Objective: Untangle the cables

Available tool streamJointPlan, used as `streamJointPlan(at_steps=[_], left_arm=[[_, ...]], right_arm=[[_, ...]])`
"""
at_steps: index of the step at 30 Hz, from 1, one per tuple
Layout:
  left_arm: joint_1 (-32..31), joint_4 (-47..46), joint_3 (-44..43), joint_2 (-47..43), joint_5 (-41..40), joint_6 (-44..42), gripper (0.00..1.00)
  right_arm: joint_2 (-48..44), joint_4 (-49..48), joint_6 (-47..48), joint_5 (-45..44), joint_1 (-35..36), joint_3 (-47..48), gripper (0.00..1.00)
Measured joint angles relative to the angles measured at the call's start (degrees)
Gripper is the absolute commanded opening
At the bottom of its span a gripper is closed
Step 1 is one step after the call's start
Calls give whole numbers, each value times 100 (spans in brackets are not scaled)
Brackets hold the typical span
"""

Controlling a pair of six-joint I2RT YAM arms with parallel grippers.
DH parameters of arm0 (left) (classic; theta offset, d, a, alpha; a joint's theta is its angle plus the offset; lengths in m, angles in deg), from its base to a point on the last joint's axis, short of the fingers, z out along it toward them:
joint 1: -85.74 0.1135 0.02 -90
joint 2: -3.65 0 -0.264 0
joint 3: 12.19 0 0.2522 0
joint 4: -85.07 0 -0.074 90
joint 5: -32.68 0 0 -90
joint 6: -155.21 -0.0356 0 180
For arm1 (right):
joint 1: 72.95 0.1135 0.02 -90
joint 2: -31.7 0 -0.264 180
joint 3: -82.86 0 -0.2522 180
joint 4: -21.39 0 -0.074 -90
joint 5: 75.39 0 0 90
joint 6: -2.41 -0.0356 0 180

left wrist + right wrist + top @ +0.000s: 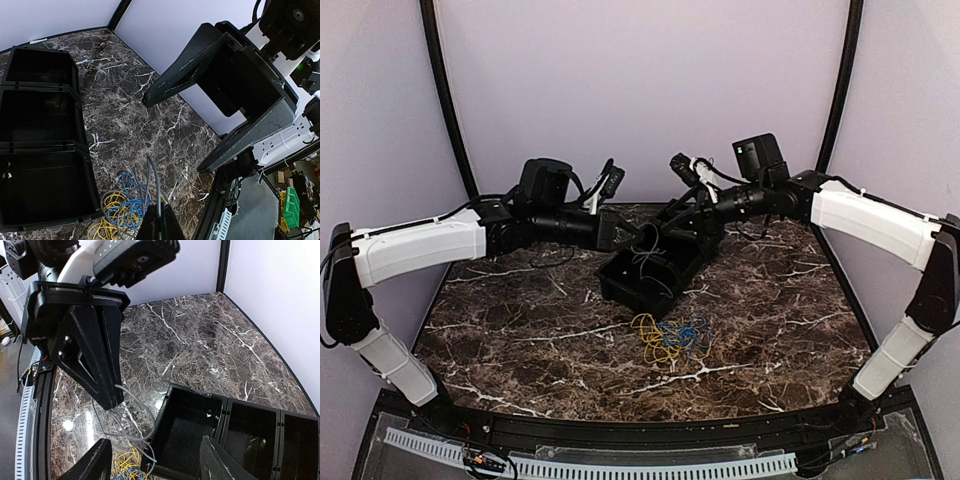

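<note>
Left jaws pinching cable [156, 180]; right apart

We record: counter [520, 330], glossy dark marble-look stone, white-veined; tray [628, 294], matt black plastic; cables [668, 338], smooth yellow and blue plastic sheathing.

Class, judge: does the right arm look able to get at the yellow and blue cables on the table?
Probably yes: the right gripper is open above the tray, and the cables lie uncovered on the table beside it; only a thin grey wire hangs near.
</note>
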Motion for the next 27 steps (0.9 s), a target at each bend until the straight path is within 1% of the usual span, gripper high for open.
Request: streamJointPlan(at_steps=[6,9,11,12,13,15,16,17,20,22,23,25,26,27], left_arm=[[-68,-59,-105,109,153,-31,0],[-68,22,-286,184,251,-98,0],[-68,52,-374,210,297,-138,0],[-68,57,-380,210,319,-160,0],[-68,66,-380,210,337,-173,0],[-68,74,-380,216,358,-201,0],[-68,74,-380,219,363,-210,2],[-68,74,-380,219,367,-214,10],[-70,68,-378,221,267,-229,29],[-79,59,-376,240,63,-271,32],[-87,44,-374,275,-72,-227,31],[-90,-35,-356,374,-313,-170,25],[-90,-149,-302,428,-422,-101,20],[-90,-284,-214,472,-588,-39,17]], right_arm=[[42,-42,-136,339,4,-2,61],[109,-168,-284,376,4,-9,57],[181,-227,-352,393,2,-9,52],[225,-249,-378,422,4,-9,46],[278,-258,-415,466,4,-9,31],[367,-282,-481,579,4,-9,9],[407,-293,-501,634,4,-9,0],[433,-297,-535,684,4,-9,0],[450,-365,-632,763,4,-22,0],[439,-424,-693,824,2,-31,0],[433,-437,-728,861,4,-33,0],[413,-463,-802,953,2,-35,0],[402,-461,-835,946,-2,-35,0],[400,-472,-861,999,-17,-35,0]])
